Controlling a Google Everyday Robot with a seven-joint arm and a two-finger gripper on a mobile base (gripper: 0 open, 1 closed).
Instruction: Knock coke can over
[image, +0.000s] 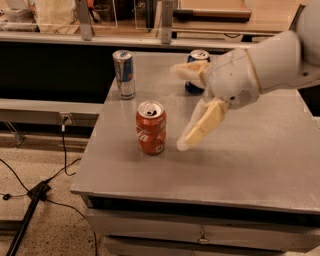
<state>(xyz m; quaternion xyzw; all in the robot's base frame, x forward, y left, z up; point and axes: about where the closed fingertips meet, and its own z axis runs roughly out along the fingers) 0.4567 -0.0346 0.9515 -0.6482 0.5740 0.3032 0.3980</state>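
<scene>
The coke can (151, 128) stands upright on the grey table (240, 165), left of centre, red-orange with white script and a silver top. My gripper (182, 107) comes in from the right, just right of the can and a little above the tabletop. Its two cream fingers are spread wide apart: one fingertip (186, 144) reaches down close to the can's right side, the other (179, 70) points left, higher up and farther back. The gripper is open and holds nothing. It does not touch the can.
A slim silver-and-blue energy drink can (124, 74) stands at the table's back left. A blue Pepsi can (197, 70) stands at the back, partly hidden behind my gripper. Cables and a stand leg (30, 200) lie on the floor at left.
</scene>
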